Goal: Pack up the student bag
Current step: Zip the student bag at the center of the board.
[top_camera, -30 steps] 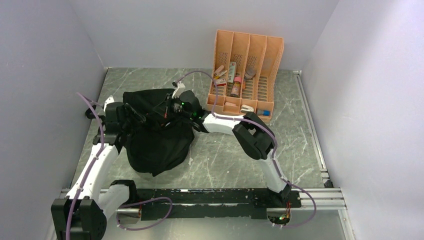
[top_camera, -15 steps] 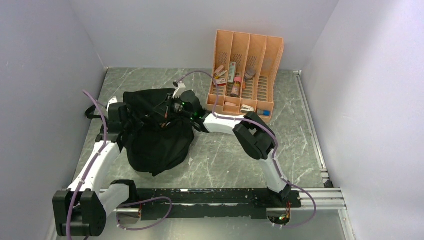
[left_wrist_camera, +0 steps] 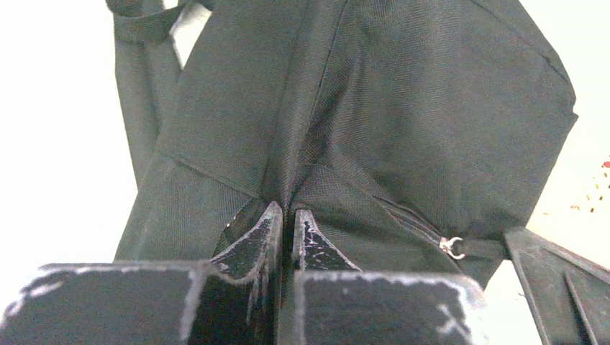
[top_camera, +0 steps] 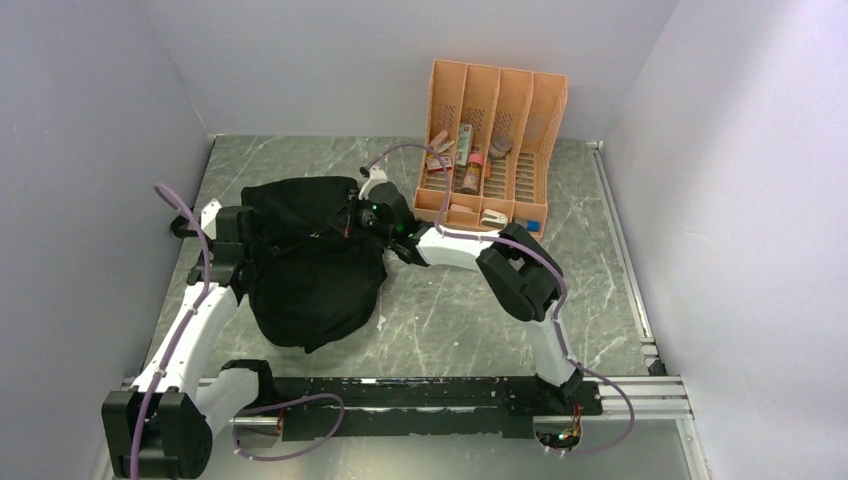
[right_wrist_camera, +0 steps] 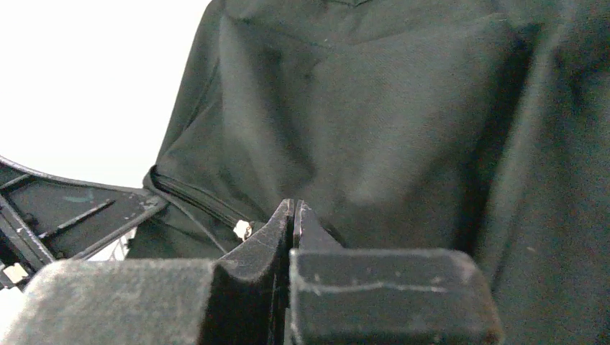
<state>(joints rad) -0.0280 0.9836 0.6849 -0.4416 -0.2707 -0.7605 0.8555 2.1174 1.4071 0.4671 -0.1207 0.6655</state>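
Two robot arms flank the student bag (top_camera: 315,265), a soft black backpack slumped on the left half of the marble-patterned table (top_camera: 450,320), just beside the orange desk organizer (top_camera: 495,150) that stands against the rear edge with small supplies in its slots.

The left gripper (left_wrist_camera: 286,213) has its fingers pinched together on a pucker of the bag's fabric, just beside the zipper line and its metal pull (left_wrist_camera: 453,246). The hold looks meant to anchor or lift that side so the opening can be worked.

The right gripper (right_wrist_camera: 293,207) is closed tight at the bag's zipper line, close to the metal pull. Whether any cloth is caught between its tips cannot be told.

The left arm rises from the near left corner and bends inward at the wrist. The right arm elbows out toward the organizer, its forearm swung left across the table. Packing appears not yet begun.
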